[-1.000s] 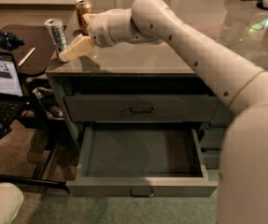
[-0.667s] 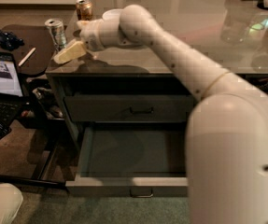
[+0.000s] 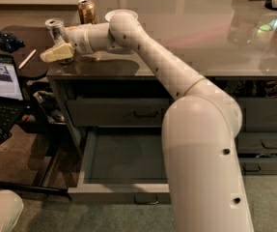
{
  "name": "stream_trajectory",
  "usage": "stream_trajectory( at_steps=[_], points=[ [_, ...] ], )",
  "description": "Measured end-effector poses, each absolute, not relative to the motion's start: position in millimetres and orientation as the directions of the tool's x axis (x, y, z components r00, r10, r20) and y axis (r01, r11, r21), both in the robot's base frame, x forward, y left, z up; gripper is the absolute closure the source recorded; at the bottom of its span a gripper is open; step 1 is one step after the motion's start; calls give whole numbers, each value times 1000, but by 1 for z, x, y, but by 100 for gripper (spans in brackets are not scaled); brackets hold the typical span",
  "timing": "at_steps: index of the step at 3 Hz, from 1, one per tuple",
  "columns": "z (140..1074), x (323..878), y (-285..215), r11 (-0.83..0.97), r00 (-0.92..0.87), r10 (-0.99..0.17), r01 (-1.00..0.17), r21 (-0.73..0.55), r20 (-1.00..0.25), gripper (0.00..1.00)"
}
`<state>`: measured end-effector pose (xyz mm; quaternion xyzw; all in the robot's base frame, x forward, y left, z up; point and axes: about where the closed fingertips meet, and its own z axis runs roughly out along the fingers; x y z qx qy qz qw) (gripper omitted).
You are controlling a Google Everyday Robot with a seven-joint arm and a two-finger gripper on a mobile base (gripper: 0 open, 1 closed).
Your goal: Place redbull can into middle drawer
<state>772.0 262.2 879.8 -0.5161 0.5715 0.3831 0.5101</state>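
The redbull can point(image 3: 55, 29), slim and silver-grey, stands upright at the far left corner of the counter top. My gripper point(image 3: 57, 52) is right at the can's lower half, covering its base from the front. I cannot tell whether it touches the can. The middle drawer point(image 3: 92, 153) is pulled open below the counter, with its inside bare. Its small dark handle point(image 3: 145, 200) shows at the front centre. My arm point(image 3: 196, 129) stretches from the lower right across the drawer's right part to the can.
A shorter gold-brown can point(image 3: 86, 10) stands behind the redbull can. The top drawer point(image 3: 123, 112) is closed. A neighbouring drawer stack point(image 3: 268, 144) is at the right. A laptop point(image 3: 0, 81) and a small dark table point(image 3: 22, 37) stand left of the cabinet. Glassware point(image 3: 244, 28) sits on the counter's right.
My gripper has moved left along the counter and now sits at the redbull can's base. The can and the open drawer have not moved.
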Motion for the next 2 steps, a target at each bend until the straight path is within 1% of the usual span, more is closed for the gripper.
stream_trajectory(
  at_steps=[1, 2],
  points=[
    [885, 770, 265, 162, 53, -159, -984, -79, -986, 43],
    [892, 764, 254, 178, 59, -124, -981, -81, -990, 66]
  ],
)
